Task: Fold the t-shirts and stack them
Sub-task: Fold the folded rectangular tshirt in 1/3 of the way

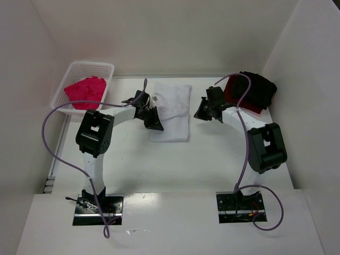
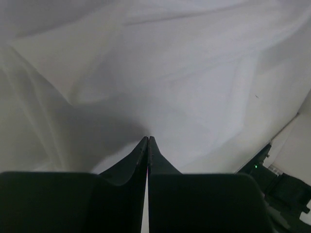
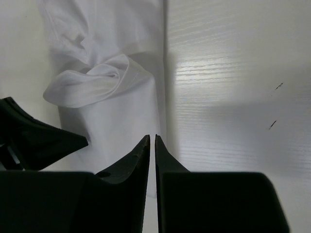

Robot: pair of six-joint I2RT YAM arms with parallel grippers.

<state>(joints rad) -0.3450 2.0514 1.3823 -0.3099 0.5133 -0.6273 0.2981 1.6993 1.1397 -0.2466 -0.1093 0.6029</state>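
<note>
The white t-shirt is lying mid-counter, long axis running near to far. The left tool, tips pressed together, is sitting on its left edge; the right tool, nearly pressed together and holding nothing, is hovering just right of it.

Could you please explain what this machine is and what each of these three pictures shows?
These are two robot arms bolted to a table, seen from a camera above. The other two pictures come from small cameras on each wrist, looking past the dark fingers. A white t-shirt lies in the middle, a pink t-shirt sits in a white basket at the far left, and a black t-shirt lies on a dark red t-shirt at the far right. The left gripper is shut right at the white cloth; whether it pinches any is unclear. The right gripper is nearly shut and holds nothing visible.
</note>
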